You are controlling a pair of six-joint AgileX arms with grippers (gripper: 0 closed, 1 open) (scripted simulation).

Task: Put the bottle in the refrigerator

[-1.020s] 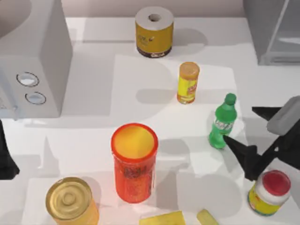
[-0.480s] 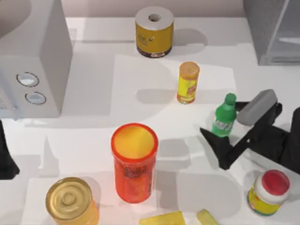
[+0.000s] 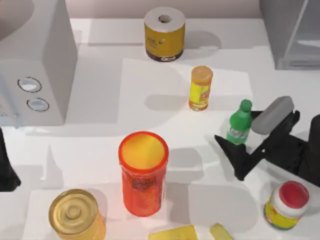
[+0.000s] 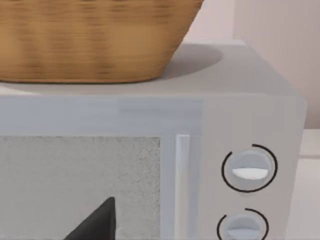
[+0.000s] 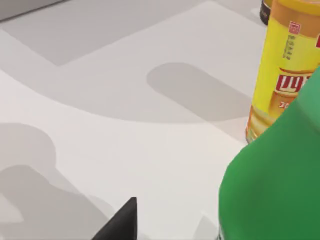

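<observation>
The bottle (image 3: 240, 119), green with a green cap, stands upright right of the table's middle. My right gripper (image 3: 235, 126) is open and straddles its lower body, one dark finger on the near left and the other behind the neck. In the right wrist view the bottle (image 5: 274, 186) looms close, with a gap of white table between it and the fingertip (image 5: 124, 219). The refrigerator (image 3: 290, 34) is the grey cabinet at the back right corner. My left gripper (image 3: 5, 167) is parked at the left edge.
A white box appliance with two dials (image 3: 36, 65) stands at the back left, a wicker basket (image 4: 95, 40) on top. Around the bottle are a yellow cylinder with orange lid (image 3: 201, 89), a red-capped jar (image 3: 287, 205), a tall red can (image 3: 143, 172), a gold can (image 3: 75, 216) and a yellow roll (image 3: 165, 33).
Over the last second my right gripper swung up and left from beside the jar to straddle the bottle. In the last half second it barely shifted. The left arm stayed still.
</observation>
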